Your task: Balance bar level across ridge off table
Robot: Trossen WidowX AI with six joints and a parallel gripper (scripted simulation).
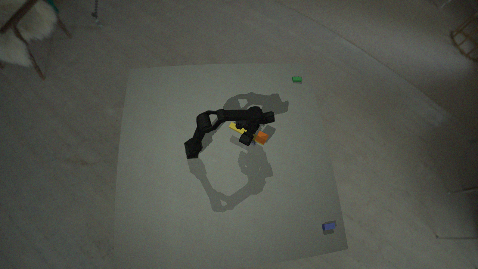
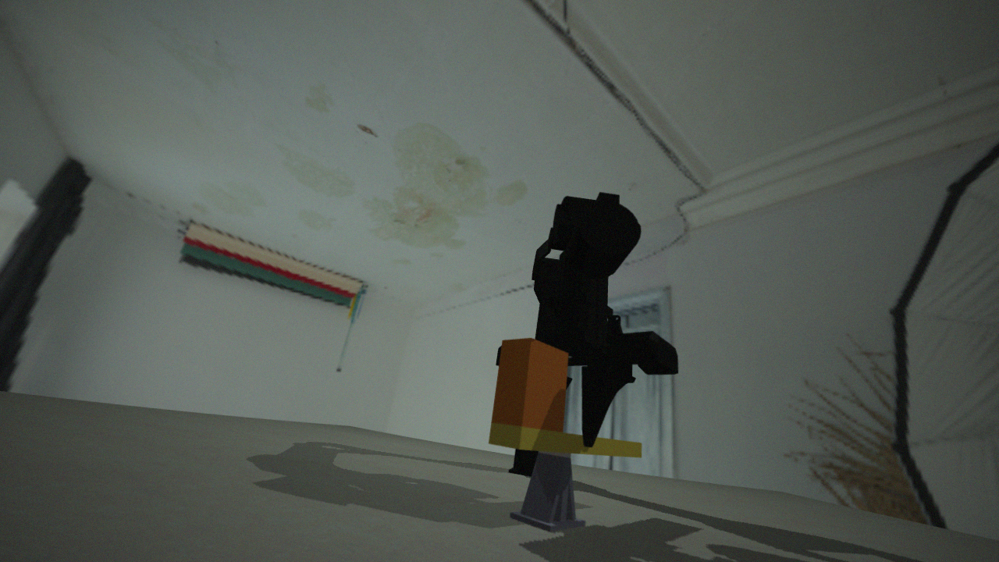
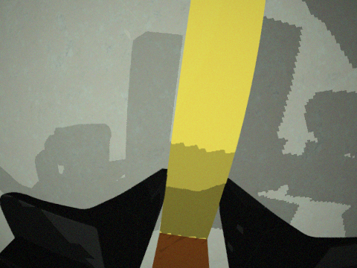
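Note:
The yellow bar [image 1: 232,126] [image 2: 618,448] [image 3: 216,74] is clear of the table and looks close to level. An orange block [image 1: 261,137] [image 2: 513,391] [image 3: 181,253] stands upright on one end of it. My gripper [image 2: 588,441] [image 3: 193,180] is shut on the bar, one finger on each side, between the block and the bar's long free part. The grey-purple ridge [image 1: 254,143] [image 2: 548,485] stands on the table under the bar, nearer the block's end. Its top meets the bar's underside in the exterior view; whether it bears weight cannot be told. In the top view the arm hides the bar's middle.
A green block [image 1: 297,79] lies near the table's far right corner. A blue block [image 1: 328,226] lies near the front right corner. The arm's base [image 1: 192,148] is on the left of the table, and the arm reaches over the bar.

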